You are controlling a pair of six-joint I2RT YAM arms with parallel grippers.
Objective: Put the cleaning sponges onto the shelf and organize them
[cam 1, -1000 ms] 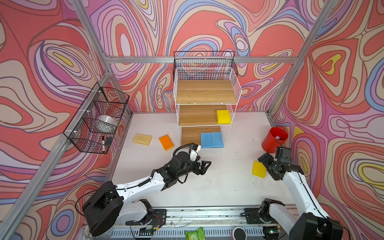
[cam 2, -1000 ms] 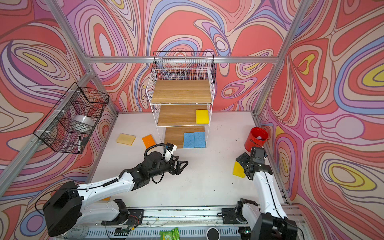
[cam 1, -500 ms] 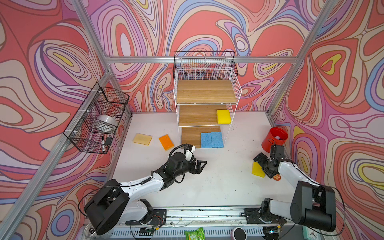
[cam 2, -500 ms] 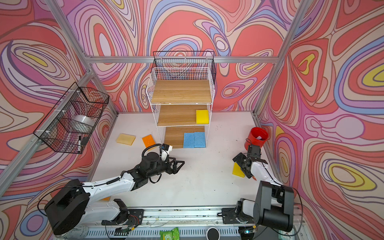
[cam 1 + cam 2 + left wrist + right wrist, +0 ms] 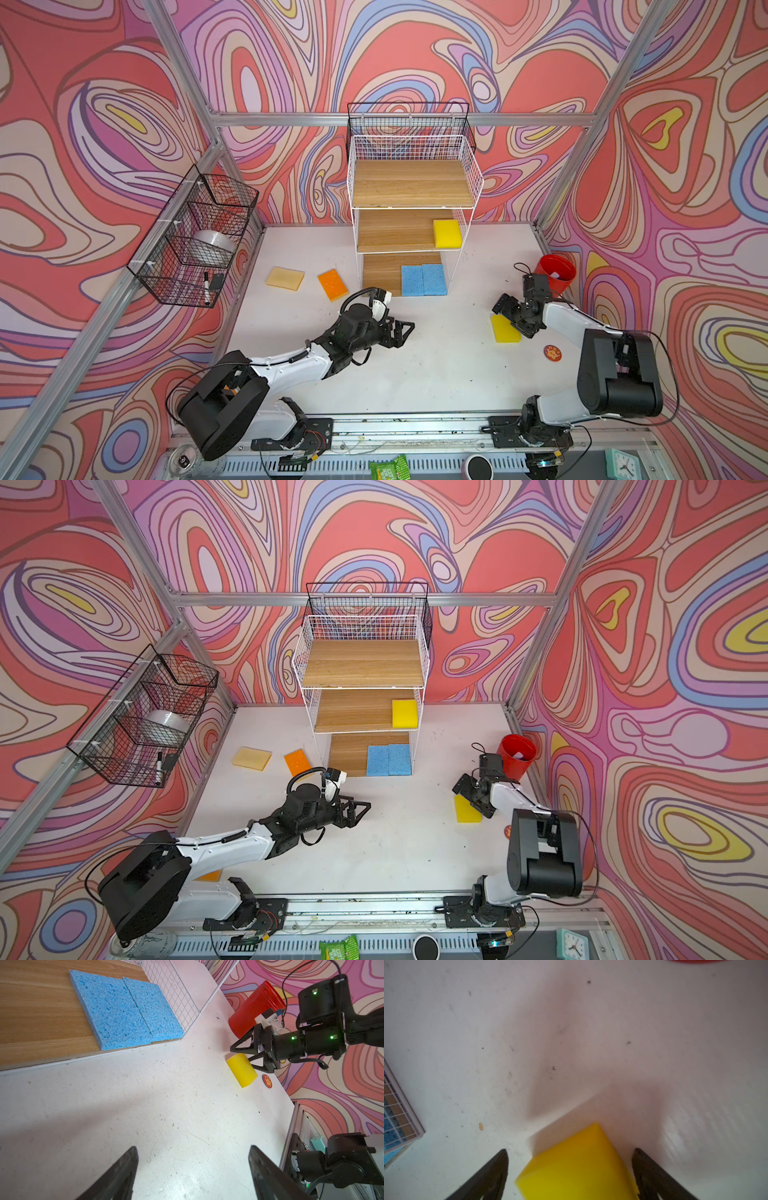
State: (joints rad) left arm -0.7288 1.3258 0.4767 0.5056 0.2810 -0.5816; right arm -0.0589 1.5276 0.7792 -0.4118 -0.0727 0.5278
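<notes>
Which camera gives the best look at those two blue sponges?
The left wrist view: it shows the blue sponges close up, lying side by side on the bottom board of the shelf, pores visible. Both top views show them small and distant. The right wrist view catches only a sliver through the shelf's wire side.

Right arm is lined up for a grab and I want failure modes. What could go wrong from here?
1. The right gripper is open and shifting the yellow sponge, which sits skewed between its fingers. Closing may twist it or squeeze it out.
2. The red cup stands close behind that arm's wrist. A lift or swing could tip it.
</notes>
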